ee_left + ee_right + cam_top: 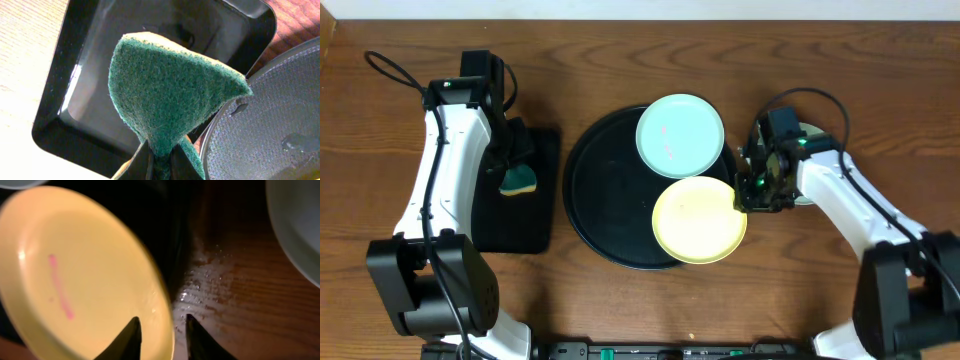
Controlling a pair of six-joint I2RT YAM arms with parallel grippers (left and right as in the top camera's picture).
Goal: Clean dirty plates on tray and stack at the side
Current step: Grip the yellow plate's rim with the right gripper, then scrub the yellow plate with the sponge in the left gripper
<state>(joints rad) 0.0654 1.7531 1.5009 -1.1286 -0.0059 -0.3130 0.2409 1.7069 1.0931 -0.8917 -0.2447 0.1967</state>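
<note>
A pale yellow plate lies on the front right of the round black tray, overhanging its rim. It carries a pink streak. A mint plate rests on the tray's back right. My right gripper stands open astride the yellow plate's right rim, one finger over the plate, the other over the table. A second pale plate sits on the table to its right. My left gripper is shut on a green sponge above the rectangular tray.
A black rectangular tray sits left of the round tray, whose rim shows in the left wrist view with water drops on it. The wooden table is wet beside the yellow plate.
</note>
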